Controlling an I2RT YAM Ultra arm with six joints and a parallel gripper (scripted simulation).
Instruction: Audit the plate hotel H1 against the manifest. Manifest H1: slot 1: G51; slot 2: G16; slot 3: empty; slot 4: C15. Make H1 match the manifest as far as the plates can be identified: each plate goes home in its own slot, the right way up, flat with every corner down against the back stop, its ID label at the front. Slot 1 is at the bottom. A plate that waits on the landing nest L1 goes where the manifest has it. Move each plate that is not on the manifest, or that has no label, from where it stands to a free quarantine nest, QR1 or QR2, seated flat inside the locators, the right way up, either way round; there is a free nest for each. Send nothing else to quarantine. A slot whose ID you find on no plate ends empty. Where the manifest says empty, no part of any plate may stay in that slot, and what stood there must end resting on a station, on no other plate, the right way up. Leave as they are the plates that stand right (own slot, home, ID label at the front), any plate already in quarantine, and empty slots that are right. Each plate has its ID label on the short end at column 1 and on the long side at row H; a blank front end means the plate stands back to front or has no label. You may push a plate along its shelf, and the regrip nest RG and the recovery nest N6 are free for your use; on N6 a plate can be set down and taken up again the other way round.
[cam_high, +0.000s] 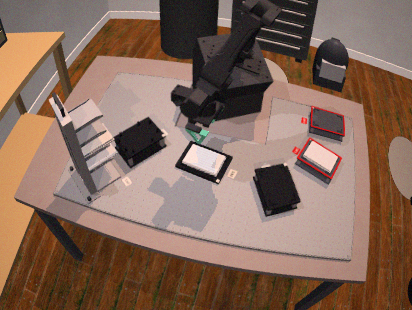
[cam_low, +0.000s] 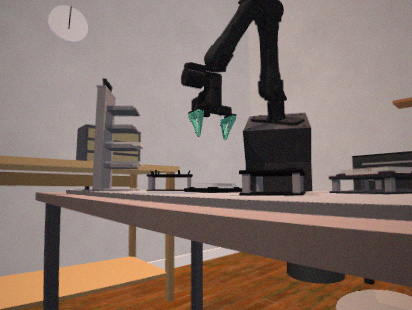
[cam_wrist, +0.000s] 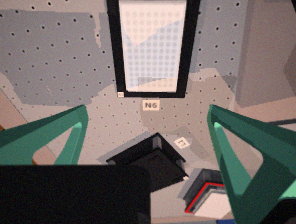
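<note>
A white plate lies flat in the black-framed nest N6, in the middle of the table. My gripper is open and empty. It hangs high above the table, just behind N6 toward the arm's base. The plate hotel H1 stands at the table's left with four shelves; I cannot tell what sits on them. A second white plate lies in the nearer red-edged quarantine nest. The farther red-edged nest shows a dark grey top.
A black nest stands next to the hotel. Another black nest stands right of N6. The arm's black base block is behind N6. A wooden bench is left of the table.
</note>
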